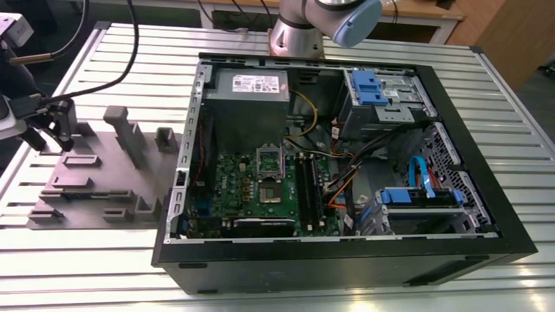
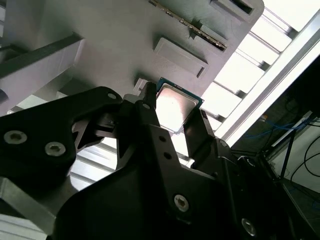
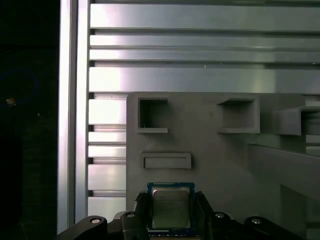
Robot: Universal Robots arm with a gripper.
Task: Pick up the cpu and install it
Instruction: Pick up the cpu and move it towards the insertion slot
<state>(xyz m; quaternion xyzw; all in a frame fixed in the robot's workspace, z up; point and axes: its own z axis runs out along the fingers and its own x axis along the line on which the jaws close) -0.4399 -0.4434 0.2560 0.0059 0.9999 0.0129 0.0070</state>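
Note:
The cpu (image 3: 170, 206) is a small square chip with a silver-grey top and a blue-green rim. In both wrist views it sits between the two black fingers of my gripper (image 3: 170, 215), which press against its opposite edges. The same cpu (image 2: 176, 106) hangs well above the grey fixture plate (image 2: 115, 30); it does not touch the plate. In the exterior view my gripper (image 1: 49, 144) is at the far left, over that plate's far corner (image 1: 87, 175). The motherboard's socket (image 1: 271, 193) lies inside the open computer case (image 1: 347, 253), with its metal frame (image 1: 271, 158) raised.
The grey fixture plate carries several upright blocks (image 1: 121, 130) and recesses (image 3: 152, 114). It lies on a slatted metal table (image 1: 130, 65). Inside the case are a grey power supply (image 1: 251, 88), blue drive bays (image 1: 373, 88) and loose cables (image 1: 347, 175). The arm's base (image 1: 299, 32) stands behind the case.

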